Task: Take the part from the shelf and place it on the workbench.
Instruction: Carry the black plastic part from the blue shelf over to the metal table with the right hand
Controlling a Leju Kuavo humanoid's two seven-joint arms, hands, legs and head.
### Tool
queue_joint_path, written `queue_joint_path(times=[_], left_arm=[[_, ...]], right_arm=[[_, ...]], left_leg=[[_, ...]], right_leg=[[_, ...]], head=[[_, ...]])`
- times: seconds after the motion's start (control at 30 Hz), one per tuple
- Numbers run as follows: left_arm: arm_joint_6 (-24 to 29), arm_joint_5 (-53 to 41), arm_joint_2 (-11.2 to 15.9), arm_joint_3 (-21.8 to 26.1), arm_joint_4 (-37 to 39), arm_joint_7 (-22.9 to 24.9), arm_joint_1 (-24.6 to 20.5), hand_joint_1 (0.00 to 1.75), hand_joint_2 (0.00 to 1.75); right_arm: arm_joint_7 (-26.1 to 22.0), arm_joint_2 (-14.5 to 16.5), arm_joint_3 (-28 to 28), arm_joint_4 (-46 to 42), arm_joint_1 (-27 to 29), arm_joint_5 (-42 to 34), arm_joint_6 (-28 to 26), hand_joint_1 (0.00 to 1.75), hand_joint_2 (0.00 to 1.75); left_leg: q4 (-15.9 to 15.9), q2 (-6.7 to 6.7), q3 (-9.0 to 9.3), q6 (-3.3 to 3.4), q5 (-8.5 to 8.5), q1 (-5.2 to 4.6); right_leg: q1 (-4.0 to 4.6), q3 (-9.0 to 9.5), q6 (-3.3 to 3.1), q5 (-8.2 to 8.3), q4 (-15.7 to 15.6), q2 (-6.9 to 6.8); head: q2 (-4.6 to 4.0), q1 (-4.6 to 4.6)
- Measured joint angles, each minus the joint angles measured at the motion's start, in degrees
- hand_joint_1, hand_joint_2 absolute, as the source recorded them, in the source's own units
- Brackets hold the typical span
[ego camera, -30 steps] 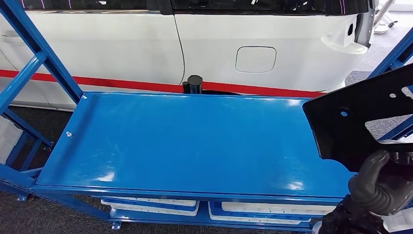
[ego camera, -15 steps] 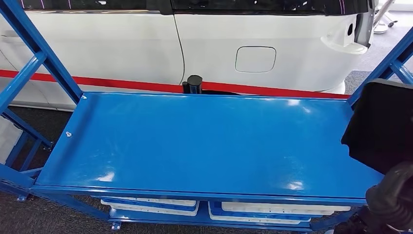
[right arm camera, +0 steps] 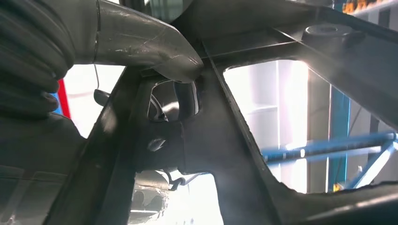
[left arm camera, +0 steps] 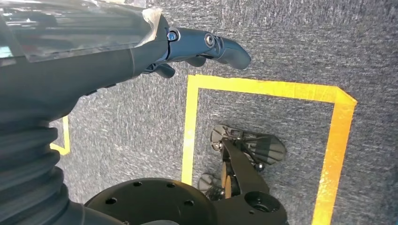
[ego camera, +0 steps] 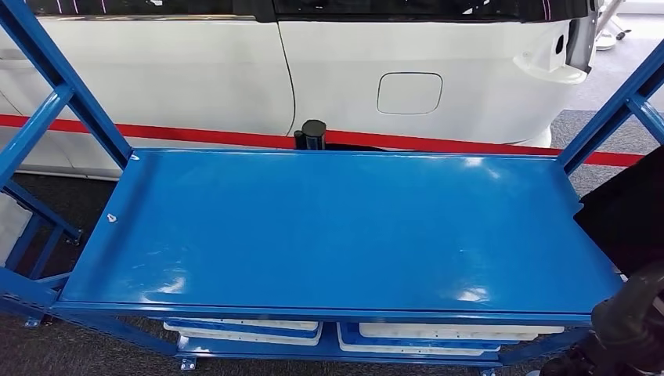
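Note:
The black part (ego camera: 626, 211), a flat frame-like panel, hangs past the right end of the blue shelf (ego camera: 337, 227), cut off by the picture's edge. My right hand (ego camera: 630, 321) sits low at the right, under the part. In the right wrist view the thumb of the right hand (right arm camera: 136, 42) presses on a bar of the black part (right arm camera: 225, 140), which it grips. My left hand (left arm camera: 206, 44) hangs over the grey floor with its fingers apart and nothing in it.
A white car body (ego camera: 352, 70) with a red belt in front of it stands right behind the shelf. A small black cylinder (ego camera: 313, 133) is at the shelf's back edge. White bins (ego camera: 250, 327) lie on the lower level. Blue uprights (ego camera: 611, 117) frame both ends. Yellow floor tape (left arm camera: 190, 126) marks the floor.
My right hand has carried the black part rightwards, from over the shelf's right end to beyond it. The shelf top now lies bare.

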Motion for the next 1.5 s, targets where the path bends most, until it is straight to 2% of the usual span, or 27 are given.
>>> queue_joint_path(times=[0.03, 0.07, 0.13, 0.2, 0.3, 0.37, 0.4, 0.47, 0.5, 0.53, 0.57, 0.6, 0.67, 0.73, 0.83, 0.87, 0.93, 1.0, 1.03, 1.07, 1.1, 1.17, 1.23, 1.3, 1.37, 1.43, 1.5], left_arm=[[-0.2, 0.1, 0.0, 0.1, 0.0, 0.0, 0.0, 0.00, 1.75], [-0.4, 0.2, 0.0, 0.2, 0.0, 0.0, 0.0, 0.00, 1.75], [-0.7, 0.4, -0.1, 0.4, 0.0, 0.0, 0.0, 0.00, 1.75], [-0.8, 0.6, 0.0, 0.7, 0.0, 0.0, 0.0, 0.00, 1.75], [-0.8, 0.7, 0.0, 1.0, 0.0, 0.0, 0.0, 0.00, 1.75], [-0.9, 0.8, 0.0, 1.1, 0.0, 0.0, 0.1, 0.00, 1.75], [-0.9, 0.8, 0.1, 1.2, 0.0, 0.0, 0.2, 0.00, 1.75], [-1.0, 0.8, 0.1, 1.2, 0.0, 0.0, 0.2, 0.00, 1.75], [-1.0, 0.8, 0.0, 1.2, 0.0, 0.0, 0.2, 0.00, 1.75], [-1.0, 0.8, 0.0, 1.2, 0.0, 0.0, 0.2, 0.00, 1.75], [-1.0, 0.8, 0.0, 1.2, 0.0, 0.0, 0.2, 0.00, 1.75], [-1.0, 0.8, 0.1, 1.2, 0.0, 0.0, 0.2, 0.00, 1.75], [-1.2, 0.8, 0.1, 1.2, 0.0, 0.0, 0.1, 0.00, 1.75], [-1.5, 0.9, 0.1, 1.3, 0.0, 0.0, 0.1, 0.00, 1.75], [-1.6, 1.0, 0.0, 1.3, 0.0, 0.0, 0.1, 0.00, 1.75], [-1.7, 1.0, 0.0, 1.3, 0.0, 0.0, 0.1, 0.00, 1.75], [-1.7, 1.0, 0.0, 1.3, 0.0, 0.0, 0.0, 0.00, 1.75], [-1.7, 1.1, 0.0, 1.3, 0.0, 0.0, 0.0, 0.00, 1.75], [-1.7, 1.1, 0.0, 1.3, 0.0, 0.0, 0.0, 0.00, 1.75], [-1.7, 1.1, 0.0, 1.3, 0.0, 0.0, 0.1, 0.00, 1.75], [-1.7, 1.1, 0.0, 1.3, 0.0, 0.0, 0.1, 0.00, 1.75], [-1.9, 1.1, -0.1, 1.3, 0.0, 0.0, 0.0, 0.00, 1.75], [-2.4, 1.0, -0.1, 1.3, 0.0, 0.0, 0.0, 0.00, 1.75], [-2.9, 0.9, -0.2, 1.3, 0.0, -0.1, -0.1, 0.00, 1.75], [-3.3, 0.8, -0.1, 1.3, -0.1, -0.2, -0.1, 0.00, 1.75], [-3.5, 0.8, 0.0, 1.3, -0.1, -0.2, -0.1, 0.00, 1.75], [-3.7, 0.8, 0.0, 1.3, -0.1, -0.2, -0.1, 0.00, 1.75]], right_arm=[[0.2, 0.0, 0.0, 0.0, 0.0, 0.1, -0.1, 1.75, 1.75], [0.3, 0.0, 0.0, 0.1, 0.0, 0.2, -0.2, 1.75, 1.75], [0.7, 0.0, 0.0, 0.1, 0.0, 0.4, -0.4, 1.75, 1.75], [0.8, 0.0, 0.0, 0.1, 0.1, 0.6, -0.5, 1.75, 1.75], [1.0, 0.0, -0.1, 0.2, 0.2, 0.7, -0.5, 1.75, 1.75], [0.9, 0.0, -0.1, 0.2, 0.2, 0.8, -0.5, 1.75, 1.75], [0.9, 0.1, -0.1, 0.2, 0.2, 0.8, -0.5, 1.75, 1.75], [0.9, 0.1, -0.1, 0.2, 0.3, 0.9, -0.5, 1.75, 1.75], [0.9, 0.2, -0.1, 0.2, 0.3, 0.9, -0.5, 1.75, 1.75], [0.9, 0.2, -0.1, 0.2, 0.3, 0.9, -0.6, 1.75, 1.75], [0.9, 0.2, -0.1, 0.2, 0.3, 0.9, -0.6, 1.75, 1.75], [0.9, 0.2, -0.1, 0.2, 0.3, 1.0, -0.6, 1.75, 1.75], [0.8, 0.2, -0.1, 0.2, 0.3, 1.1, -0.8, 1.75, 1.75], [0.7, 0.2, -0.1, 0.1, 0.4, 1.4, -1.1, 1.75, 1.75], [0.6, 0.2, -0.1, -0.2, 0.8, 1.5, -1.4, 1.75, 1.75], [0.5, 0.2, -0.1, -0.3, 0.9, 1.5, -1.4, 1.75, 1.75], [0.5, 0.2, -0.1, -0.5, 1.1, 1.5, -1.5, 1.75, 1.75], [0.5, 0.1, -0.1, -0.5, 1.3, 1.5, -1.5, 1.75, 1.75], [0.5, 0.1, -0.1, -0.5, 1.5, 1.5, -1.5, 1.75, 1.75], [0.5, 0.1, -0.1, -0.5, 1.5, 1.5, -1.5, 1.75, 1.75], [0.5, 0.1, -0.1, -0.5, 1.6, 1.5, -1.5, 1.75, 1.75], [0.5, 0.1, -0.1, -0.6, 1.6, 1.5, -1.6, 1.75, 1.75], [0.5, 0.1, -0.3, -0.6, 1.6, 1.4, -1.7, 1.75, 1.75], [0.6, -0.1, -0.6, -0.6, 1.7, 1.1, -1.9, 1.75, 1.75], [0.6, -0.2, -0.8, -0.6, 1.7, 0.7, -2.1, 1.75, 1.75], [0.6, -0.3, -0.9, -0.6, 1.6, 0.5, -2.2, 1.75, 1.75], [0.7, -0.3, -0.9, -0.6, 1.6, 0.5, -2.2, 1.75, 1.75]], left_leg=[[0.0, 0.23, -0.04, -0.04, 0.00, 0.04], [0.1, 0.39, -0.05, -0.15, -0.01, 0.13], [0.5, 0.53, -0.11, -0.68, -0.18, 0.36], [1.2, 0.43, -0.41, -1.56, -0.49, 0.33], [2.0, 0.27, -1.02, -2.57, -0.57, 0.12], [3.2, 0.26, -1.91, -3.07, -1.77, 0.39], [5.2, 0.25, -2.80, -3.30, -3.57, 0.52], [12.0, 0.24, -5.56, -3.61, -8.40, 0.59], [15.5, 0.23, -6.84, -3.71, -10.15, 0.60], [17.5, 0.24, -7.40, -3.74, -10.79, 0.62], [17.7, 0.24, -6.96, -3.69, -10.32, 0.63], [15.5, 0.24, -5.31, -3.55, -8.91, 0.62], [7.4, 0.20, -0.09, -3.14, -5.84, 0.56], [2.3, 0.12, 3.00, -2.70, -4.45, 0.31], [1.4, 0.26, 2.56, -1.74, -3.60, -0.08], [1.1, 0.39, 2.18, -1.22, -3.07, -0.07], [0.8, 0.75, 1.16, -0.30, -1.96, 0.01], [0.8, 0.99, -0.05, 0.08, -1.09, -0.23], [0.9, 1.10, -0.62, 0.12, -0.68, -0.37], [0.9, 1.17, -1.13, 0.11, -0.31, -0.50], [1.0, 1.22, -1.54, 0.07, 0.02, -0.58], [1.1, 1.22, -2.05, -0.17, 0.55, -0.70], [1.3, 1.22, -2.34, -0.63, 1.07, -0.91], [1.5, 1.21, -2.55, -1.16, 1.60, -1.07], [2.1, 1.00, -3.03, -1.74, 1.06, -0.94], [5.8, 0.64, -4.66, -2.43, -2.52, -0.60], [13.0, 0.46, -7.20, -3.13, -7.39, -0.17]], right_leg=[[-0.17, -0.85, 0.43, -0.17, 1.7, -0.07], [-0.42, -0.59, 1.12, 0.67, 1.1, -0.17], [-1.16, 3.04, 2.83, 4.15, -6.3, -0.65], [-1.36, 6.10, 3.30, 6.85, -12.3, -0.89], [-1.37, 5.68, 1.73, 7.22, -12.9, -0.55], [-1.71, 5.13, 0.60, 7.50, -12.9, -0.53], [-1.79, 4.74, 0.03, 7.84, -12.9, -0.56], [-1.54, 3.96, -0.78, 8.44, -12.9, -0.67], [-1.39, 3.52, -0.96, 8.75, -12.9, -0.71], [-1.27, 3.13, -1.01, 9.03, -12.8, -0.75], [-1.19, 2.80, -0.94, 9.30, -12.8, -0.76], [-1.15, 2.55, -0.83, 9.56, -12.8, -0.75], [-1.03, 2.22, -0.40, 10.02, -12.8, -0.71], [-0.80, 2.04, 0.32, 10.53, -12.8, -0.71], [-0.78, 1.69, 1.66, 11.29, -12.9, -0.78], [-0.79, 1.20, 1.81, 10.77, -12.4, -0.79], [-0.75, -0.80, 1.35, 7.41, -7.9, -0.81], [-0.63, -3.19, 0.91, 3.16, -0.4, -0.81], [-0.60, -3.65, 1.03, 2.07, 2.3, -0.81], [-0.58, -3.07, 1.34, 1.97, 3.0, -0.82], [-0.56, -1.33, 1.73, 2.70, 1.4, -0.82], [-0.37, 4.68, 2.02, 4.58, -7.1, -0.84], [0.13, 9.00, 1.45, 5.41, -13.8, -0.87], [0.45, 9.33, 0.83, 5.65, -15.2, -0.86], [-0.21, 8.60, -0.02, 6.21, -15.3, -0.88], [-0.79, 7.84, -1.17, 7.02, -15.4, -1.00], [-0.68, 6.98, -1.61, 7.78, -15.4, -1.10]], head=[[-0.01, 0.00], [0.00, 0.02], [0.01, 0.05], [0.01, 0.11], [0.01, -0.10], [0.01, -0.33], [0.01, -0.44], [0.01, -0.63], [0.00, -0.68], [0.01, -0.71], [0.01, -0.72], [0.00, -0.73], [0.00, -0.81], [0.01, -0.84], [0.01, -0.86], [0.01, -0.81], [0.00, -0.63], [0.01, -0.50], [0.02, -0.50], [0.02, -0.50], [0.02, -0.50], [0.01, -0.50], [0.01, -0.54], [0.02, -0.61], [0.02, -0.67], [0.02, -0.93], [0.02, -1.22]])
